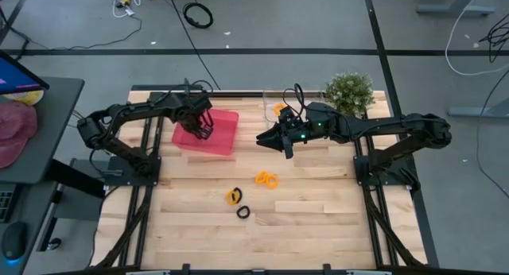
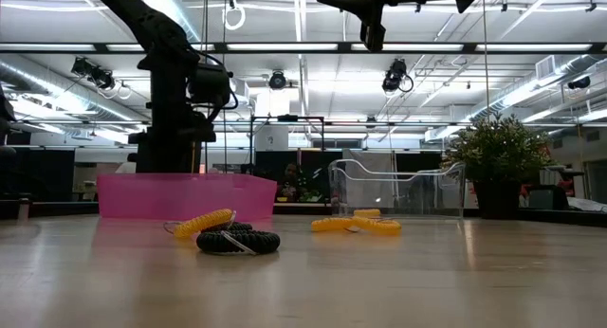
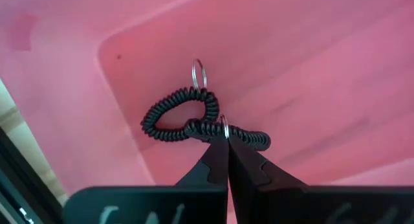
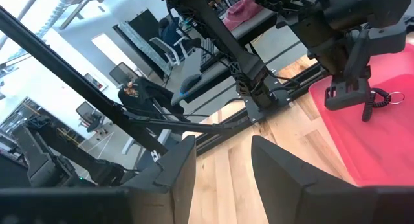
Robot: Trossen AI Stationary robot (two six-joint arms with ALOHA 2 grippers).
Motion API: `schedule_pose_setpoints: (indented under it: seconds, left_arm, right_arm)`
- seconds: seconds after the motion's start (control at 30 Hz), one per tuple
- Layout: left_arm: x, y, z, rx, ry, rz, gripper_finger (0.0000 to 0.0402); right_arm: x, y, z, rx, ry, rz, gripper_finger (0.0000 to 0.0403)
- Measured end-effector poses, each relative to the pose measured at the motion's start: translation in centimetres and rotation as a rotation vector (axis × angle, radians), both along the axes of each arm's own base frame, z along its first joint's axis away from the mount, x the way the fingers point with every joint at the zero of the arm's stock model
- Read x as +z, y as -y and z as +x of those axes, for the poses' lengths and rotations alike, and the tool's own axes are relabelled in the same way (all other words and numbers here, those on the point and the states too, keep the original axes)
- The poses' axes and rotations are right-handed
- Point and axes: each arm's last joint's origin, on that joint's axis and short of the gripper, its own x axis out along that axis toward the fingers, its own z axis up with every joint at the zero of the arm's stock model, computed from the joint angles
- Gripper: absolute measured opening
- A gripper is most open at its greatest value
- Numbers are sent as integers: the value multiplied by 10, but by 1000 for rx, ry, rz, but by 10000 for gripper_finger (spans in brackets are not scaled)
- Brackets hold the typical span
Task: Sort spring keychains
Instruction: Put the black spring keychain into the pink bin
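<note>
My left gripper (image 1: 203, 125) is over the pink bin (image 1: 225, 140) and shut on a black spring keychain (image 3: 178, 117), whose metal ring (image 3: 199, 74) shows in the left wrist view. My right gripper (image 4: 223, 179) is open and empty. It is raised high over the table's middle (image 1: 269, 138), to the right of the bin. Three orange keychains (image 1: 266, 180) (image 1: 232, 197) and two black keychains (image 1: 242, 212) lie on the table. Another orange one (image 1: 278, 109) lies by the clear container (image 2: 394, 186). My left gripper pinches the black keychain's coiled cord (image 3: 210, 129) between its two fingertips (image 3: 218, 153), coming from above. The coil loop and ring spread out beyond the fingers over the pink bin's floor. Whether the coil rests on that floor I cannot tell.
A potted plant (image 1: 350, 92) stands at the table's far right. The clear container sits at the far edge beside it. Bare wooden table (image 1: 318, 219) stretches along the near side. A screen and a red cloth (image 1: 16, 128) lie on a side desk to the left.
</note>
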Motion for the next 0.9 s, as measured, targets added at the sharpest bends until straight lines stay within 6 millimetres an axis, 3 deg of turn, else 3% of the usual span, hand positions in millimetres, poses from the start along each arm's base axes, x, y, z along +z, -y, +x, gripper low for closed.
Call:
schedule_pose_setpoints:
  seconds: [0.4,0.63,0.9]
  left_arm:
    - [-1,2,0,-4,10,-43,0]
    - [-16,3,4,-11,-31,-136,0]
    - [-25,3,13,-31,-36,-107,0]
  right_arm:
    - [0,0,0,0,0,0,153]
    - [0,0,0,-8,0,-1,153]
    - [0,1,0,-19,0,-4,153]
